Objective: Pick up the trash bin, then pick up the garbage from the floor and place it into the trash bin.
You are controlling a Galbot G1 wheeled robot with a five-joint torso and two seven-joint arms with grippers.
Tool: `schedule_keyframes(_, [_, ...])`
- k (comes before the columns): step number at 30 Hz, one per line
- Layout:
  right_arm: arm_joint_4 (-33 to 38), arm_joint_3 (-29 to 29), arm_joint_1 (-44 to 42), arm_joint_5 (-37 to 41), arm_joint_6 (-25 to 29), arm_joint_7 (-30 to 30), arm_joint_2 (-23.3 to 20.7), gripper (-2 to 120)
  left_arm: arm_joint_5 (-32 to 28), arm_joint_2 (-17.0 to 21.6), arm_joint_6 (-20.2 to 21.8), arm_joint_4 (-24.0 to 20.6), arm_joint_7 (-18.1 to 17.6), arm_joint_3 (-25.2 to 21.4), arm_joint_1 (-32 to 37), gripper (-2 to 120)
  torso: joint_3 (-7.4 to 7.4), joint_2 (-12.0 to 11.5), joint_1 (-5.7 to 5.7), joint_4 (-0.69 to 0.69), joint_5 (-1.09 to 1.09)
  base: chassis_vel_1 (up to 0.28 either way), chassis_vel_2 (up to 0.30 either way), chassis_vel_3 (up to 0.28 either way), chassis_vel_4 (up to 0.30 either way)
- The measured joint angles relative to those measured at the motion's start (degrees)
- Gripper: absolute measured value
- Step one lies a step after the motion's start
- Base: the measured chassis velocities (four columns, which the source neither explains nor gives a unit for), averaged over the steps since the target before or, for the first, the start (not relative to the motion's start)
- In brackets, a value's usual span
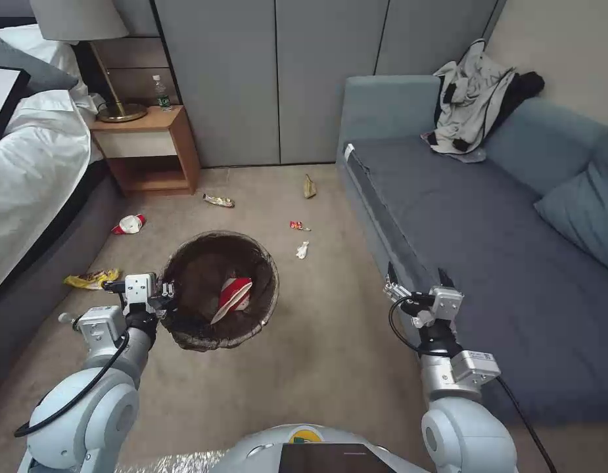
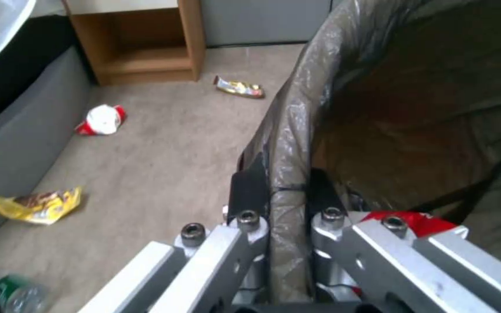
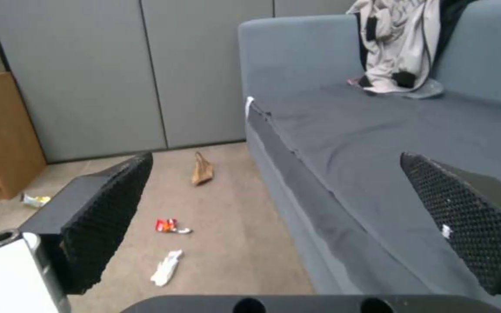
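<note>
Left gripper (image 1: 164, 291) clamped on trash bin (image 1: 219, 289) rim through the bag liner, bin held up off the floor with a red-and-white carton (image 1: 233, 293) already inside; thin one-sided pinch, so liner slip or bin tilt could dump it. Right gripper (image 1: 419, 281) wide open, empty, over the sofa (image 1: 488, 230) edge. Remaining garbage well apart: yellow wrapper (image 1: 91, 279), white scrap (image 1: 302, 249), tan bag (image 1: 309, 187); risk of missed grasp on flat pieces.

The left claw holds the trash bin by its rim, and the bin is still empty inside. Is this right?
Not quite. The left claw does hold the trash bin by its rim, but the bin is not empty: the head view shows a red-and-white carton inside.
</note>
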Motion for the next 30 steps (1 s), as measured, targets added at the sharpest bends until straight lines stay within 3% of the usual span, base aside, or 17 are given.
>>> schedule_keyframes(30, [-0.6, -1.0, 0.2, -0.1, 0.3, 0.1, 0.0, 100, -0.1, 0.1, 0.0, 0.0, 0.1, -0.2, 0.0, 2, 0.0, 0.0, 0.0, -0.01, 0.0, -0.203, 0.199, 0.202, -0.201])
